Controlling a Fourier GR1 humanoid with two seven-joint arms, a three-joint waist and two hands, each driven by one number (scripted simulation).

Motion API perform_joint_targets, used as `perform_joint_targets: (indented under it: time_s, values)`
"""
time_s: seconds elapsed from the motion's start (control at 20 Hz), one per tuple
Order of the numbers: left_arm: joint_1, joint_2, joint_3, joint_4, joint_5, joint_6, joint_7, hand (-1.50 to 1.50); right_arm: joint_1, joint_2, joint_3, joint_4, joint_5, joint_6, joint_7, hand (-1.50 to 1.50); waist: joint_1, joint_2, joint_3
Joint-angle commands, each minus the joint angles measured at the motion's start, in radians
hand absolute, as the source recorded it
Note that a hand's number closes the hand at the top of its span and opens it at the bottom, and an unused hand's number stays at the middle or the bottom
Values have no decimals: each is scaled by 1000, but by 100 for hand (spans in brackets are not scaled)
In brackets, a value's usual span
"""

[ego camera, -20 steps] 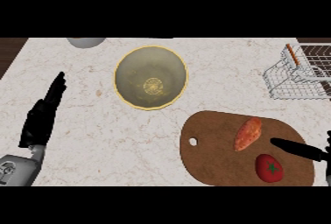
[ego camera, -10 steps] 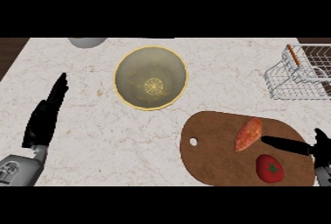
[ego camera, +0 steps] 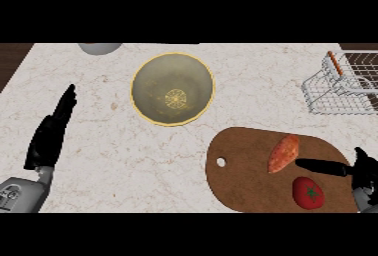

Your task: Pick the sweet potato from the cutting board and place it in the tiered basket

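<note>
The right hand [ego camera: 347, 169] is holding a black knife, its blade pointing left at the sweet potato [ego camera: 284, 153], lying steeply lengthwise on the cutting board [ego camera: 244, 175]; the open left hand [ego camera: 52, 134] is resting well apart.

One board [ego camera: 247, 182], brown, w/ 2 foods on it. One sweet potato [ego camera: 283, 153], orange, right by the tip of the knife in the right hand [ego camera: 353, 169]. One tomato [ego camera: 308, 192], red, just below that knife. One bowl [ego camera: 173, 89], yellow rim, up and to the right of the left hand [ego camera: 50, 132]. One wire basket [ego camera: 345, 85], far above the right hand. One grey round thing [ego camera: 100, 48] at the top edge, above the left hand, can't tell what. 2 hands, both black. That's 1 of each thing, 2 hands.
</note>
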Motion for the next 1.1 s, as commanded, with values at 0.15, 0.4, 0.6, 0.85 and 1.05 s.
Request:
perform_joint_targets:
  time_s: [0.15, 0.4, 0.6, 0.85, 1.05]
  values:
    - [-21, 0, 8, -19, -3, -6, 22, 0, -107, -11, 56, 67, -12, 21, 212, -150, 7, -1, 0]
    - [-11, -26, 1, 6, -24, 12, -4, 0, -141, 60, 118, 140, -11, -42, 213, -150, -3, 0, 1]
    - [-24, -15, 14, 11, -15, -7, 24, 0, -163, 86, 145, 186, -42, -62, 213, -150, -12, -3, 2]
    - [12, 8, 26, -36, -13, -19, 21, 0, -204, 58, 152, 208, -93, -52, 213, -150, -6, -8, 3]
    - [-11, -25, 23, -6, -31, 5, 21, 0, -249, 103, 197, 264, -94, -94, 213, -150, -11, -5, 3]
